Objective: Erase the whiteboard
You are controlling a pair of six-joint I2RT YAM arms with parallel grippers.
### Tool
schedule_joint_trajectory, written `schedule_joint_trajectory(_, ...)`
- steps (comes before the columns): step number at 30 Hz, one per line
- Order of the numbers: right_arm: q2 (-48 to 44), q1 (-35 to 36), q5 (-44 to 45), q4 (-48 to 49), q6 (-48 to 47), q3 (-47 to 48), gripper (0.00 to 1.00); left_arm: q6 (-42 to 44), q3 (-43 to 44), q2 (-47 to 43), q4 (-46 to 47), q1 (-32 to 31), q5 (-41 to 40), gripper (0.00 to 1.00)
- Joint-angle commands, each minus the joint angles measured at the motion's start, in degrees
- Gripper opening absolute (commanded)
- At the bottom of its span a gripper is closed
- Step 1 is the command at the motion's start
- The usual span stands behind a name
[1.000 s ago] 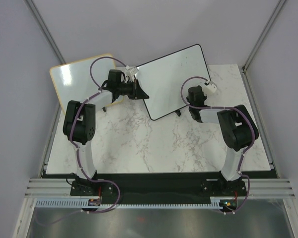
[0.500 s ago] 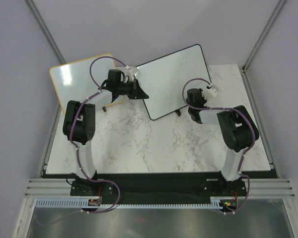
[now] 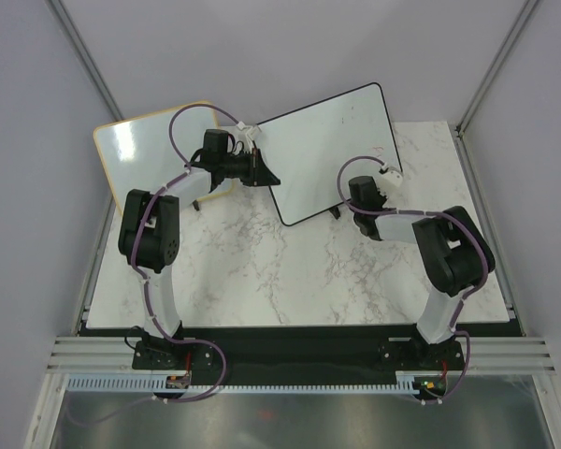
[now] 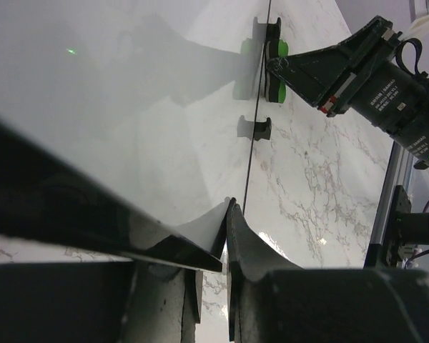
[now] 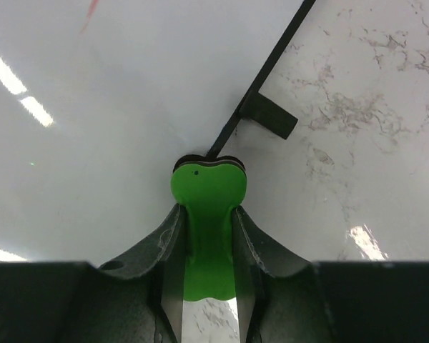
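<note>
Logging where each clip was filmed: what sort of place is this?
Likely a robot lab test cell: plain grey panel walls around a marble-patterned white tabletop, two black-and-white robot arms bolted by aluminium rails.

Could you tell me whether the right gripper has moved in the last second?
Yes. The right gripper has shifted down in the top view, along the whiteboard edge toward its foot.

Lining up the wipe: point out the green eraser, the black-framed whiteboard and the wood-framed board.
green eraser (image 5: pixel 207 191), right wrist view, head.
black-framed whiteboard (image 3: pixel 327 154), top external view, white face.
wood-framed board (image 3: pixel 140 154), top external view, white face.
</note>
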Motion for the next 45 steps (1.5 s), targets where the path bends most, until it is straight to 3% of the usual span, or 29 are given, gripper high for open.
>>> schedule_joint_trajectory(1,-6.03,1.05,-1.29,-0.66,-6.33,-2.17,0.0,7.18,1.53,0.23,-2.4,-0.15,-5.42,0.02)
schedule_joint_trajectory(5,-10.09,0.44,0.47,5.5,-10.29,-2.62,0.0,6.92,1.88,0.49,-2.4,-0.06,-5.07,0.02)
schedule_joint_trajectory(10,-6.23,-1.67,-0.31,8.93,-10.64,2.55,0.0,7.44,1.79,-0.03,-2.66,-0.15,-5.24,0.02)
schedule_joint_trajectory(15,-1.04,-2.64,-9.34,15.52,-17.48,9.67,0.0,7.97,1.62,-0.12,-3.36,-0.15,-4.89,0.02)
schedule_joint_trajectory(20,3.08,-2.64,-17.62,18.77,-30.56,20.39,0.0,8.24,1.61,0.32,-3.8,-0.24,-5.07,0.02)
schedule_joint_trajectory(25,10.03,-3.0,-26.23,8.15,-35.6,35.58,0.0,8.94,1.62,0.23,-4.24,-0.15,-5.16,0.02)
schedule_joint_trajectory(32,16.8,-2.56,-37.48,1.55,-40.26,45.37,0.0,9.91,1.97,-0.12,-4.68,-0.24,-5.77,0.02)
schedule_joint_trajectory(39,16.72,-0.53,-34.6,-1.26,-48.79,45.28,0.0,10.17,2.32,-0.21,-4.94,-0.24,-6.12,0.02)
schedule_joint_trajectory(45,17.77,-5.18,-22.21,-2.84,-46.78,46.16,0.0,10.7,2.49,-0.47,-5.21,-0.24,-7.18,0.02)
